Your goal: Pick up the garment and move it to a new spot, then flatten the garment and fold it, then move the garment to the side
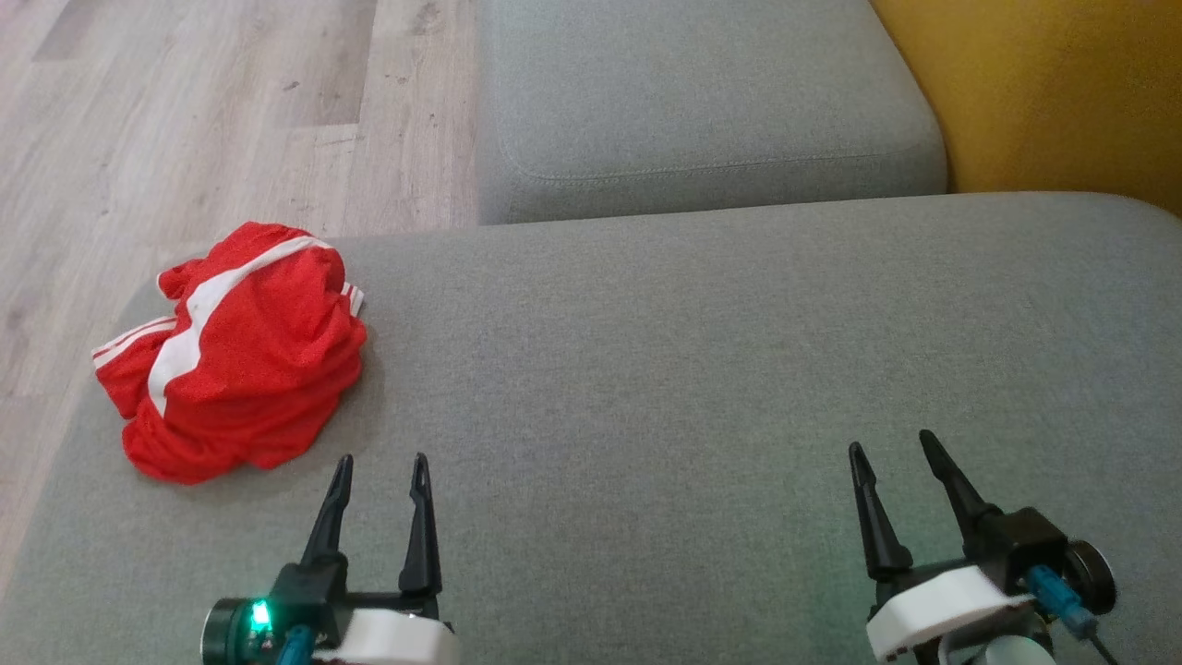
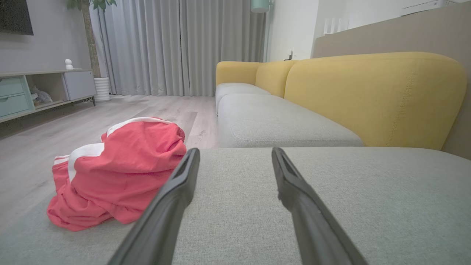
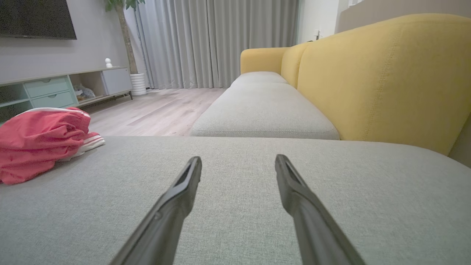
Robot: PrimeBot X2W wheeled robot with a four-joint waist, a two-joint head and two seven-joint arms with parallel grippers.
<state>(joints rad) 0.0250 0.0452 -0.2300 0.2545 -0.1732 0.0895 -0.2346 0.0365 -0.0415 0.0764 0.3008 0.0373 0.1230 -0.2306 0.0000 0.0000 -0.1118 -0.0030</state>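
Where the left claw [image 1: 383, 459] and the right claw [image 1: 891, 441] point forward side by side, a wide grey woven-fabric sofa seat [image 1: 739, 369] spreads beneath and ahead of both. Past their fingertips a second grey seat cushion [image 1: 702, 102] butts against that seat's far edge. A mustard-yellow upholstered backrest [image 1: 1062, 92] runs along ahead and to the right of the right claw. Pale wood-plank floor [image 1: 185, 111] lies ahead and to the left of the left claw, beyond the seat's left edge.

The crumpled red mesh garment with white stripes [image 1: 240, 360] sits in a loose heap on the wide seat, just ahead and to the left of the left claw (near that claw's left finger, yet apart from it). It is well apart from the right claw, far off to that claw's left. One striped fold of it reaches out to the seat's left edge, toward the floor.

Both claws are low over the seat. The left claw has its two long dark fingers [image 2: 176, 191] spread wide, gripping nothing. The right claw is spread just as wide and grips nothing either, its fingers leaning slightly leftward in the head view.
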